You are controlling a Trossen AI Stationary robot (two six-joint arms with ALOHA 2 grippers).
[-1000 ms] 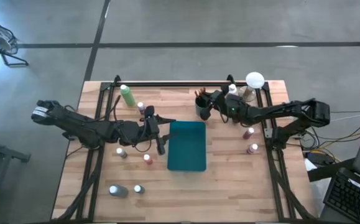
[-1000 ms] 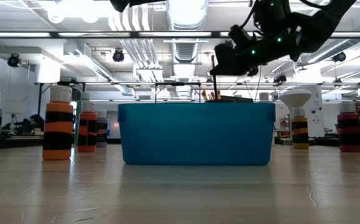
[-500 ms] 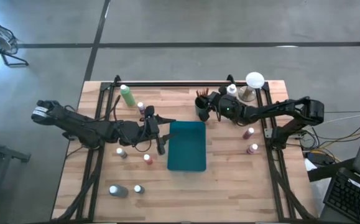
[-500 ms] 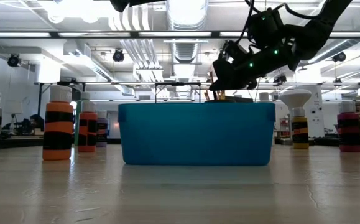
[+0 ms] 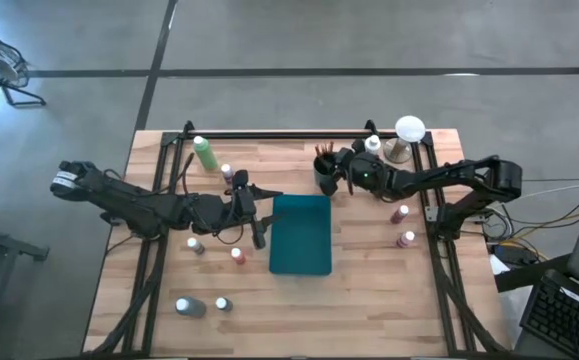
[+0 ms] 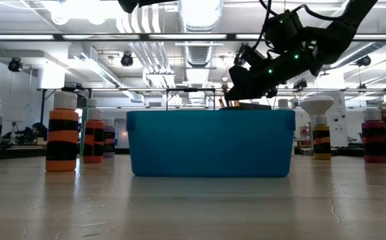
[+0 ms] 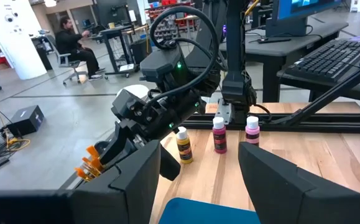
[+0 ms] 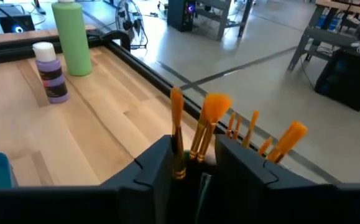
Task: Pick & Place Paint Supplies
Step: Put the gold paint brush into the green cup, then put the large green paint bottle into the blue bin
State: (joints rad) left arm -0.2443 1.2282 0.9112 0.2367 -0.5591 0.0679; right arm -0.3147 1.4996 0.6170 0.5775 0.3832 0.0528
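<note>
A black cup of orange-bristled brushes stands at the far side, just beyond the teal tray. My right gripper hovers over the cup, tipped slightly down. Its fingers are a little apart, with two brush handles upright between them; the fingers hide the cup in the right wrist view. My left gripper hangs open and level at the tray's left edge, with nothing between its fingers. Small white-capped bottles stand on the table on both sides of the tray. A green bottle stands at the far left. My right gripper's parted fingers stand on either side of two upright brush handles. One handle runs along the inner edge of one finger; I cannot tell whether they touch. The brushes stand with bristles up, and their lower ends are hidden behind the fingers.
A white-domed object and a bottle stand just behind my right arm. Two more bottles stand by the right rail. A purple bottle stands near the green one. A person sits in the room beyond.
My right gripper has sunk toward the black cup and tipped a little downward, bringing the brush that hung below it down among the others in the cup. My left arm has kept still.
</note>
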